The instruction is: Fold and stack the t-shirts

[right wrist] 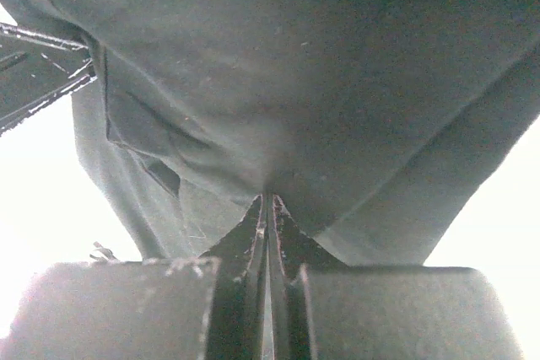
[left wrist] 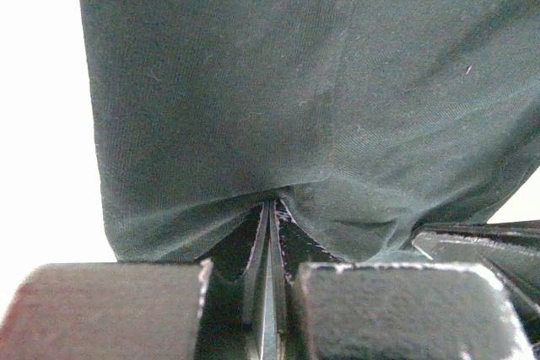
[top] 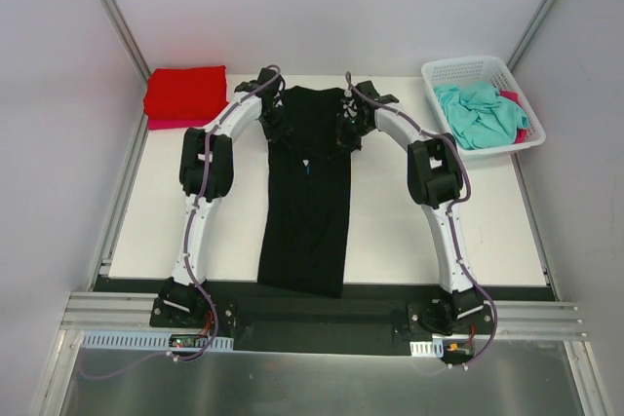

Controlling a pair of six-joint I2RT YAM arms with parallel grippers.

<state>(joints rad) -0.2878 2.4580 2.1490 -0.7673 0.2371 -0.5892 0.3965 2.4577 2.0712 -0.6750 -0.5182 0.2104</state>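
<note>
While you look down from the top camera, you see the black t-shirt [top: 304, 211] lying as one long narrow strip down the middle of the worktop [top: 409, 231]. It runs from between the two arms at the far side to the near edge, where its lower hem just overlaps the dark rail. A small fleck of white and blue shows partway along the strip.

Your left claw [top: 277, 126] and your right claw [top: 347, 128] sit in from the strip's side edges, about a third of the way down from its far end, the two close together with the cloth spanning between them. On the left wrist camera the left claw [left wrist: 268, 205] has its jaws pressed together on a pinch of black fabric, which puckers into the tips and spreads away above them. The right wrist camera shows the same: the right claw [right wrist: 268, 196] is clamped tight on a gathered fold of the black t-shirt [right wrist: 321, 82], with creases fanning out from the tips. You cannot tell from these views whether the gripped part of the cloth is raised off the surface.

At the far left corner a red t-shirt [top: 185, 93] lies folded flat, with a pink edge [top: 162, 125] showing just beneath it. At the far right stands the white mesh basket [top: 468, 67], holding a crumpled teal t-shirt [top: 478, 112] and a bit of pink-red cloth [top: 517, 104] beside it.
</note>
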